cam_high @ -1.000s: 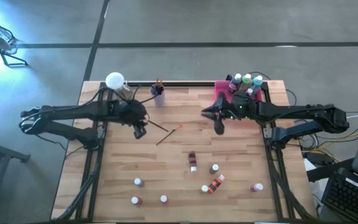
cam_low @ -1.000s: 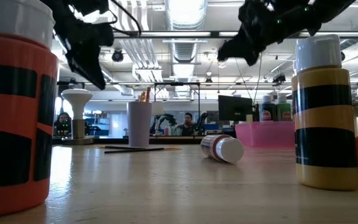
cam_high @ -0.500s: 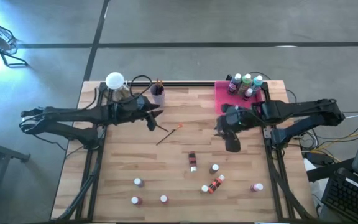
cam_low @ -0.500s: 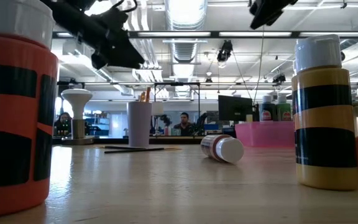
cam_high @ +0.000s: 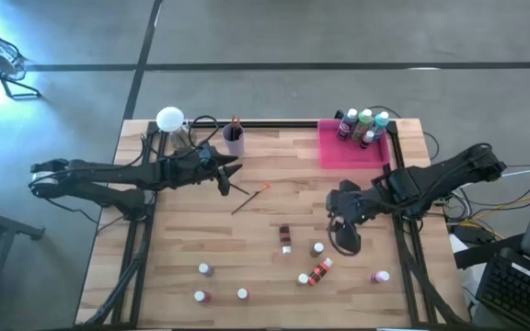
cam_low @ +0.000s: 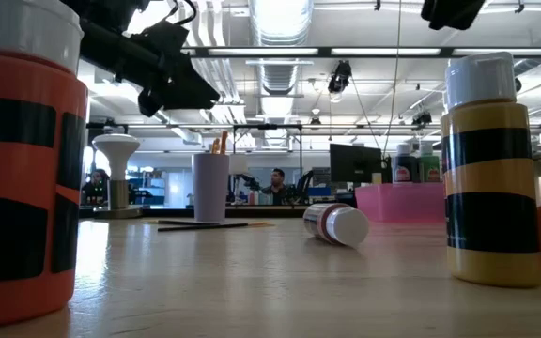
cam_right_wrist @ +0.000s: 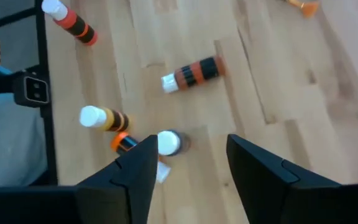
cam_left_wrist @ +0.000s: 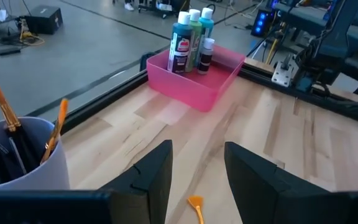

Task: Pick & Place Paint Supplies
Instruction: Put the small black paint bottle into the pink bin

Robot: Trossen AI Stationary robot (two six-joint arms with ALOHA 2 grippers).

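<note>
1. The table [cam_high: 173, 248] is light wood planks; both arms reach in over it from the sides.
2. The left arm [cam_high: 109, 173] stretches toward the far side. Its gripper [cam_high: 225, 170] hangs above the table near the cup, fingers apart and holding nothing.
3. The right arm [cam_high: 431, 179] bends in from the right edge. Its gripper [cam_high: 346, 230] hangs over the middle right of the table above loose bottles, fingers apart and empty.
4. The pink tray [cam_high: 339, 152] lies at the far right corner, with four upright bottles [cam_high: 362, 124] crowded into its far end.
5. The lilac cup [cam_high: 234, 142] stands at the far edge with brushes [cam_left_wrist: 8, 118] upright in it.
6. A white lamp [cam_high: 169, 119] stands at the far left corner.
7. Two thin brushes [cam_high: 247, 195] lie close together on the table just beyond the left gripper, one orange-tipped.
8. Loose bottles are scattered on the near half: a striped one [cam_high: 285, 237] lies beside the right gripper, another [cam_high: 319, 270] lies nearer the front, and several small ones [cam_high: 204, 269] stand upright, well apart.
</note>
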